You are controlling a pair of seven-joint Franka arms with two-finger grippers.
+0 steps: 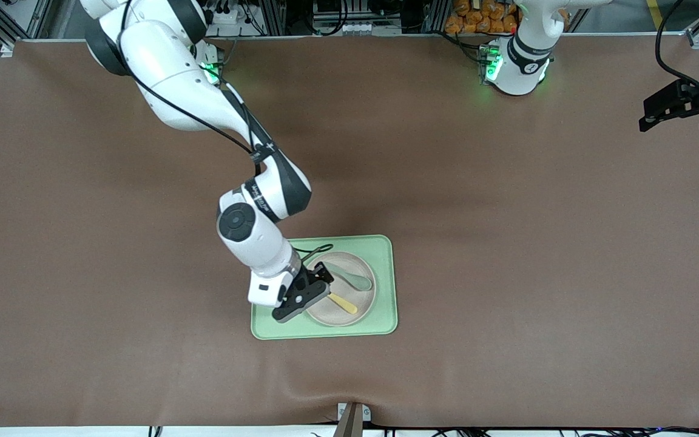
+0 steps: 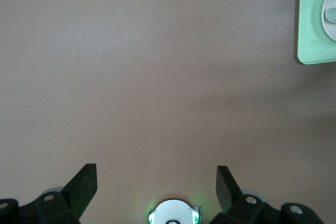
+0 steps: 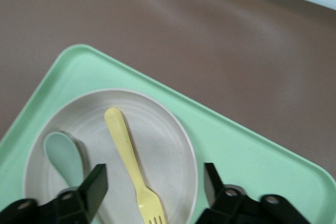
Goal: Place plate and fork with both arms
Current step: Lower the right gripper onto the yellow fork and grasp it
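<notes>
Front view, table: a matte brown mat (image 1: 507, 243) with soft creases covers the whole surface.
Front view, tray: a rectangular light-green tray (image 1: 386, 285) with rounded corners lies a little below the frame's centre.
Front view, plate: the round, cream-beige matte plate (image 1: 358, 315) sits inside the tray.
Front view, fork: the pale-yellow plastic fork (image 1: 343, 302) lies on the plate, nearer the camera than the grey-green spoon (image 1: 352, 279) beside it.
Front view, right gripper (image 1: 319, 285): low over the plate's edge, at the end of a glossy white arm coming from the upper left of the frame.
Front view, left gripper (image 1: 650, 124): waiting above the table at the upper right edge of the frame.
Left wrist view, left gripper (image 2: 156, 184): black fingers (image 2: 84, 187) spread wide apart with bare mat and a white robot base between them; a tray corner shows at the upper right.
Right wrist view, right gripper (image 3: 152, 187): fingers (image 3: 94, 187) apart, straddling the tined end of the fork (image 3: 131, 163), not touching it.
Right wrist view, plate (image 3: 173, 145): smooth with a low rim; the spoon (image 3: 65, 156) rests in it beside the fork.
</notes>
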